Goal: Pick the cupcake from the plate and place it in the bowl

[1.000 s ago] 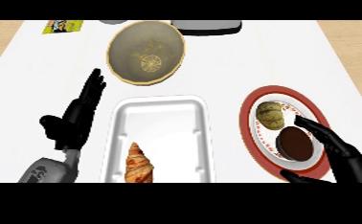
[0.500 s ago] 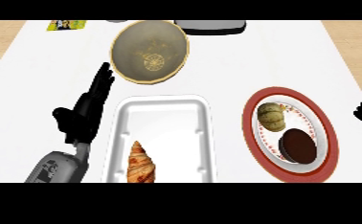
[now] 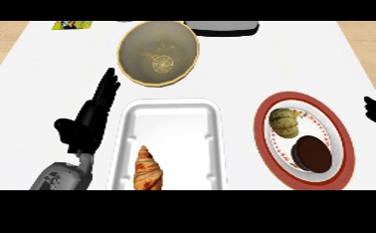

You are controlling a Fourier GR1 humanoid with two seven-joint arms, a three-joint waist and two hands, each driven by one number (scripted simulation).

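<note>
So we're at the grab stage, and nothing is in hand yet. The cupcake [image 3: 285, 120] sits on the red-rimmed plate [image 3: 269, 150] at the right of the worktop [image 3: 294, 62], touching or just beside a greenish squash. Our right hand [image 3: 369, 108] barely peeks in at the right edge, so we can't tell what its fingers are doing. Our left hand [image 3: 89, 117] rests by the white tray [image 3: 172, 122] with fingers straight and open, holding nothing. To do this well, we'd come in from the plate's far side, curl round the dark cupcake only, and stay off the greenish squash. The bowl [image 3: 158, 52] sits well apart, up and left.
</note>
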